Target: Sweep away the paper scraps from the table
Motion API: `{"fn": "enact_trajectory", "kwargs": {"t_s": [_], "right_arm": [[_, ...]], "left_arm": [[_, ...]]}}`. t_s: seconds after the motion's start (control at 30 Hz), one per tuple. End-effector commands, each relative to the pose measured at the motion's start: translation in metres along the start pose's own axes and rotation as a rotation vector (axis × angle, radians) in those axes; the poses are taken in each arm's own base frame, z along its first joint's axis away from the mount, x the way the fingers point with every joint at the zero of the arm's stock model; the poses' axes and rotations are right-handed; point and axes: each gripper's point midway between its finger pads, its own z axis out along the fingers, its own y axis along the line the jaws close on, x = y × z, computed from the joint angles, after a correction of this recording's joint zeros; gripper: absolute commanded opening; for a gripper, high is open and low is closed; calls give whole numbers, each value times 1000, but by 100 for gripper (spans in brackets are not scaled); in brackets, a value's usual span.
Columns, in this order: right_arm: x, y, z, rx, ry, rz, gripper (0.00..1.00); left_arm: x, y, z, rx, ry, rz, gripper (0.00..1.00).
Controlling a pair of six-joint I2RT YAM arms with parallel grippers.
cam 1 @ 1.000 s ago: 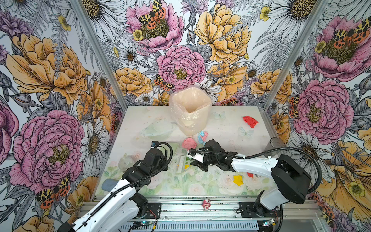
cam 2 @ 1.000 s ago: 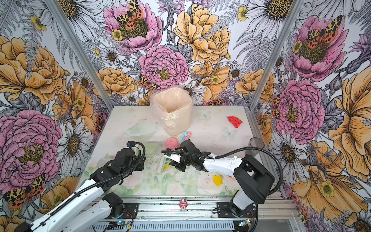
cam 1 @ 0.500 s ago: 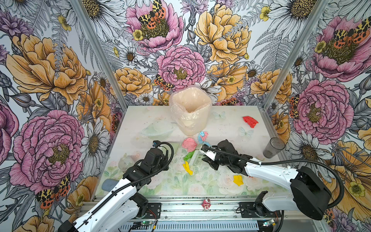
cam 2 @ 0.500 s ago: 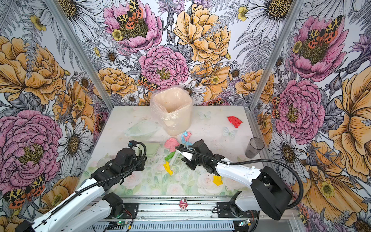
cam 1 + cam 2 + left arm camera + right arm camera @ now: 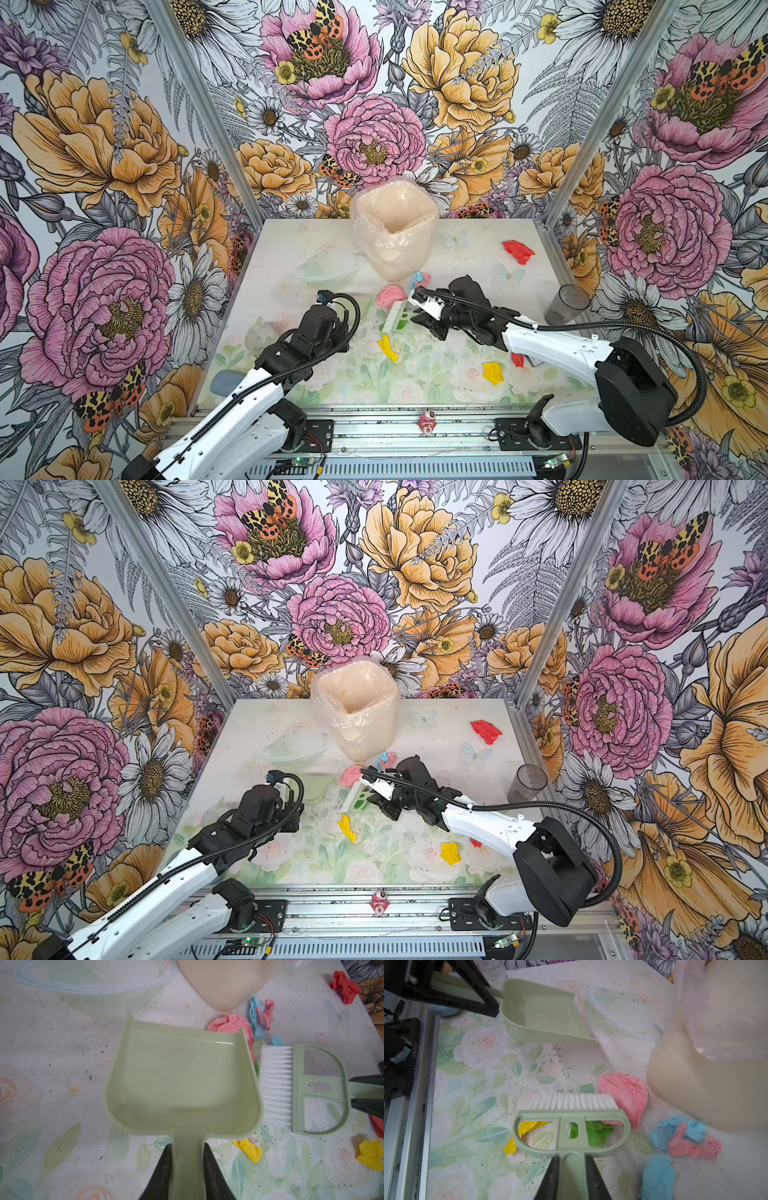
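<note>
Right wrist view | right claw [image 5: 572, 1159] clamped on brush [image 5: 571, 1113], returned over green scrap [image 5: 598, 1132] | left claw [image 5: 187, 1147] clamping empty dustpan [image 5: 182, 1084] | sweep restarting

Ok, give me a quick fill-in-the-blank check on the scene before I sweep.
The left gripper grips the dustpan by its ____.
The dustpan holds ____ paper scraps.
The right gripper holds the brush, whose bristles are ____.
The scrap alone near the far right corner of the table is ____.
Missing: handle; no; white; red.
</note>
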Motion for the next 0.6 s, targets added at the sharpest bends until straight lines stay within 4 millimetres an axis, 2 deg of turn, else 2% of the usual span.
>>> {"fn": "enact_trajectory", "kwargs": {"t_s": [0.0,0.13,0.3,0.43,0.57], "right_arm": [[-5,16,14,-102,19,-129,0],[8,25,24,-169,111,-236,0],[32,30,24,-223,262,-305,0],[67,17,16,-179,441,-353,0],[99,-8,-3,-98,589,-354,0]], "left_arm": [[-20,-9,-9,43,-72,0,0],[-20,-9,-9,47,-71,0,0],[-19,-8,-8,42,-68,2,0],[-19,-9,-8,45,-68,4,0],[-19,-9,-8,47,-69,3,0]]}}
